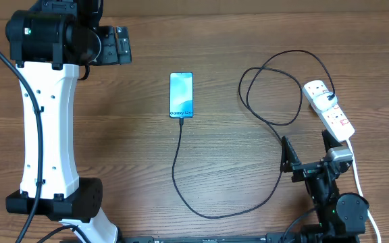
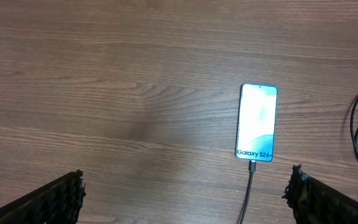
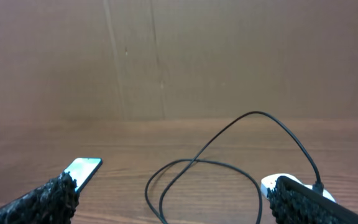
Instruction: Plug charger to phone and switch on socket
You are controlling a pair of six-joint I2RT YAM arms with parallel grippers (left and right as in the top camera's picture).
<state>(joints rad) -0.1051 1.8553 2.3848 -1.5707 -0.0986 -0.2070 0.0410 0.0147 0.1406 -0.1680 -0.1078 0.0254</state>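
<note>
- Viewing from overhead, we find the left gripper well to one side of the phone, which lies flat on the table with its screen lit.
- The charger meets the phone's lower edge, curves past the right gripper, loops and ends at the socket, just beyond that gripper.
- We see the right gripper's fingers spread, with nothing between them.
- In the left wrist view, the left gripper stands fully spread and empty.
- The phone lies ahead of it, nearer the finger on the view's right.
- The charger runs from the phone back toward the gripper.
- In the right wrist view, the right gripper is spread and empty.
- The phone lies just beyond one fingertip and the socket just beyond the other, with the charger looping ahead between them.
- We cannot read the switch position.
</note>
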